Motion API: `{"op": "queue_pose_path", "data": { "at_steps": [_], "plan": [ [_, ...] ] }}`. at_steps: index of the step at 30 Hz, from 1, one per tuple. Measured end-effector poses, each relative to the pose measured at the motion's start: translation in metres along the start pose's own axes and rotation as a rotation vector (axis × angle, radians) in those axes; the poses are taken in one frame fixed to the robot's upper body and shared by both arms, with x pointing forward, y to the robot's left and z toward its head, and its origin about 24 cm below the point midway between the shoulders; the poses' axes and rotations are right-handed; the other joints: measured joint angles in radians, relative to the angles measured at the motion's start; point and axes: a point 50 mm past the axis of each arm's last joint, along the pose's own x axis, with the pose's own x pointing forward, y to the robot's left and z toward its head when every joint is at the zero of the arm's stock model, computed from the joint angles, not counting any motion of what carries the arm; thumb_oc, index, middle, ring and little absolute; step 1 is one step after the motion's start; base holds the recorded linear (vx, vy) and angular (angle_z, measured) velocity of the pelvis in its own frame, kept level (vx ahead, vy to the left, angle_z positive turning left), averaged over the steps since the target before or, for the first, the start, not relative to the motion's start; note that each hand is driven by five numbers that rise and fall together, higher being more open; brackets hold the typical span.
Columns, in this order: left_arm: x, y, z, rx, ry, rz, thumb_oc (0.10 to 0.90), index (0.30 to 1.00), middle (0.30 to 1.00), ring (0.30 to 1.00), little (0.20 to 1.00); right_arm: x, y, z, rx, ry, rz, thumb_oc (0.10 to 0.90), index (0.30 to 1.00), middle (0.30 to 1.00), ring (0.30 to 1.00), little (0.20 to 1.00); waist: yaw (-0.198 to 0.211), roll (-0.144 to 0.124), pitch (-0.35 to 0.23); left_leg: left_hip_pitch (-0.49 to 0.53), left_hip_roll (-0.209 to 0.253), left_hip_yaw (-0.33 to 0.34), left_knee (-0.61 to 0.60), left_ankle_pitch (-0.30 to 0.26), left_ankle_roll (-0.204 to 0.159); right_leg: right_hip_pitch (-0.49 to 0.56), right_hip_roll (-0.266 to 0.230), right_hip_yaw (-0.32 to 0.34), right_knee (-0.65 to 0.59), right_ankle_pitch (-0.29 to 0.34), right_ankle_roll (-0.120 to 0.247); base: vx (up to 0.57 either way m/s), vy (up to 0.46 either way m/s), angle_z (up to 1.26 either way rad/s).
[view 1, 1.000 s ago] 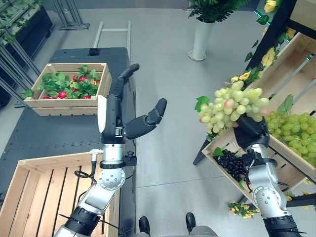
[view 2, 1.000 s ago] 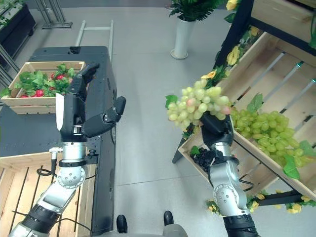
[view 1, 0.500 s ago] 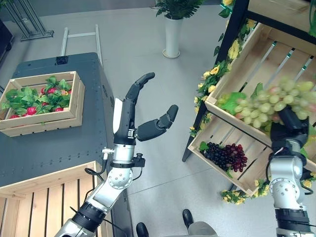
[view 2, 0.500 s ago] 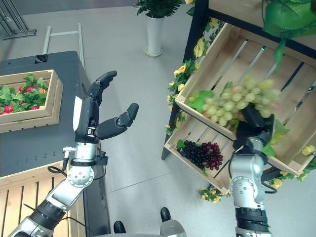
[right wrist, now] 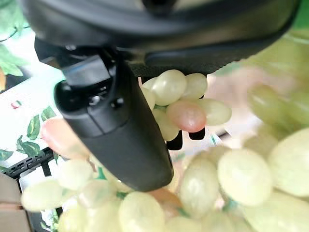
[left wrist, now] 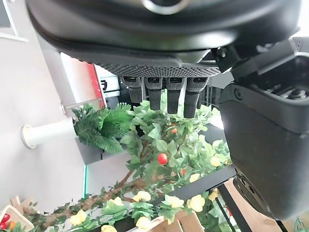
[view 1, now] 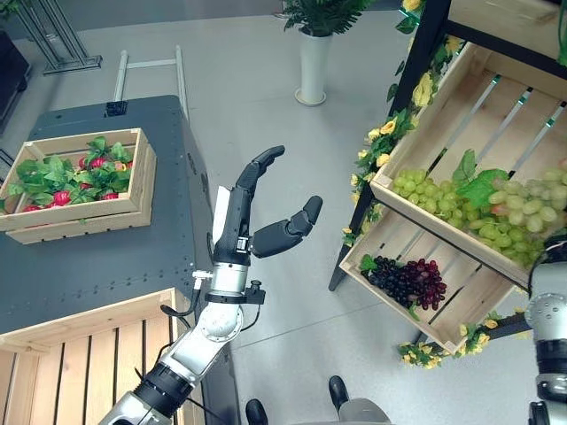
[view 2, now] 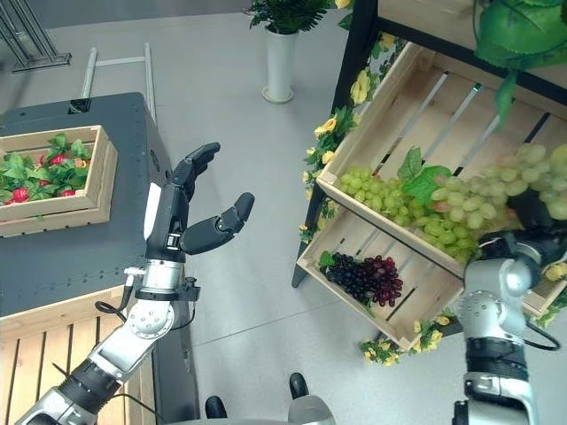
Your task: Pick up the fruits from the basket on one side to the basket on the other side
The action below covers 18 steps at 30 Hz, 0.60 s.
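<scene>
My right hand [view 2: 530,221] is shut on a big bunch of green grapes [view 2: 483,199], held over the upper slanted crate [view 2: 416,88] of the shelf on the right. In the right wrist view its thumb [right wrist: 116,130] lies across the grapes [right wrist: 183,104]. More green grapes [view 1: 430,197] lie in that crate. A bunch of dark grapes [view 1: 407,279] sits in the lower crate [view 1: 443,319]. My left hand [view 1: 257,226] is raised at the centre, open, holding nothing.
A dark table [view 1: 106,257] on the left carries a crate of red fruit and leaves [view 1: 75,177]. An empty slatted crate [view 1: 71,354] stands at the lower left. A white vase with a plant [view 1: 312,62] stands at the back. Yellow flowers [view 1: 416,88] trim the shelf.
The camera has swung toward the shelf. My right hand has carried the green grape bunch from in front of the shelf to over the upper crate. The left hand stays raised and open.
</scene>
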Motion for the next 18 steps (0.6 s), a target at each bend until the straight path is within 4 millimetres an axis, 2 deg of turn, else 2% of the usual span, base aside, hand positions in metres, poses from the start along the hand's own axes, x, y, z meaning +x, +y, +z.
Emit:
{"op": "queue_pose_path", "data": {
  "at_steps": [3,5,8,9,10,11,12,14,18],
  "plan": [
    [0.0,-0.003,0.001,-0.005,-0.003,-0.015,0.8,0.9,0.9,0.9,0.9,0.008,-0.009,-0.002,-0.129,-0.036,-0.031,0.4,0.3,0.3,0.3,0.3,0.013,0.0,0.0,-0.003,0.0,-0.01,0.0,0.0,0.0,0.002,-0.003,-0.02,0.0,0.0,0.0,0.0,-0.047,0.1],
    [0.0,-0.006,0.0,-0.017,0.005,-0.031,0.8,0.9,0.9,0.9,0.9,0.016,-0.018,0.001,-0.292,-0.067,-0.035,0.4,0.3,0.3,0.3,0.3,0.022,0.001,0.0,-0.007,-0.002,-0.017,0.0,0.0,0.001,0.002,-0.005,-0.025,0.0,0.0,0.0,-0.01,-0.036,0.1],
    [0.0,-0.006,-0.001,-0.022,0.02,-0.03,0.8,0.9,0.9,0.9,0.9,0.022,-0.02,0.004,-0.449,-0.082,0.006,0.4,0.3,0.3,0.3,0.3,0.023,0.001,0.0,-0.008,-0.001,-0.018,0.0,0.0,0.001,0.002,-0.005,-0.029,0.0,-0.001,-0.001,0.0,-0.022,0.0],
    [0.0,-0.006,-0.002,-0.02,0.028,-0.036,0.8,0.9,0.9,0.9,0.9,0.025,-0.022,0.004,-0.555,-0.079,0.038,0.449,0.373,0.373,0.373,0.373,0.025,0.001,0.0,-0.008,-0.001,-0.021,0.0,0.0,0.0,0.003,-0.005,-0.041,0.0,-0.001,-0.001,0.0,-0.036,0.03],
    [0.0,-0.007,-0.002,-0.023,0.032,-0.044,0.8,0.9,0.9,0.9,0.9,0.028,-0.023,0.004,-0.652,-0.066,0.067,0.769,0.853,0.853,0.853,0.853,0.024,0.001,-0.001,-0.008,-0.001,-0.024,0.0,0.001,0.0,0.004,-0.005,-0.05,0.0,-0.001,-0.001,0.0,-0.031,0.03],
    [0.0,-0.007,-0.002,-0.023,0.033,-0.047,0.8,0.9,0.9,0.9,0.9,0.028,-0.024,0.003,-0.693,-0.062,0.076,0.769,0.853,0.853,0.853,0.853,0.024,0.001,-0.001,-0.008,-0.001,-0.025,0.0,0.001,0.0,0.004,-0.004,-0.051,0.0,-0.001,-0.002,0.0,-0.032,0.05],
    [0.0,-0.007,-0.002,-0.021,0.036,-0.05,0.8,0.9,0.9,0.9,0.9,0.029,-0.025,0.0,-0.795,-0.044,0.108,0.8,0.9,0.9,0.9,0.9,0.023,0.001,-0.001,-0.008,-0.001,-0.027,0.0,0.001,0.0,0.005,-0.004,-0.053,0.0,-0.001,-0.002,0.0,-0.034,0.02],
    [0.002,-0.007,-0.004,-0.009,0.051,-0.053,0.8,0.9,0.9,0.9,0.9,0.029,-0.022,-0.007,-0.908,-0.009,0.163,0.8,0.9,0.9,0.9,0.9,0.021,0.001,-0.001,-0.008,-0.001,-0.054,0.0,0.0,0.0,0.006,-0.004,-0.054,0.0,-0.001,-0.002,0.0,-0.02,0.01],
    [0.004,-0.008,-0.004,0.0,0.055,-0.06,0.8,0.9,0.9,0.9,0.9,0.033,-0.009,-0.002,-1.001,-0.003,0.221,0.8,0.9,0.9,0.9,0.9,0.011,0.001,-0.001,-0.006,-0.001,-0.063,0.0,0.001,0.0,0.013,-0.005,-0.069,0.0,-0.001,-0.002,0.0,-0.017,0.06]
  ]
}}
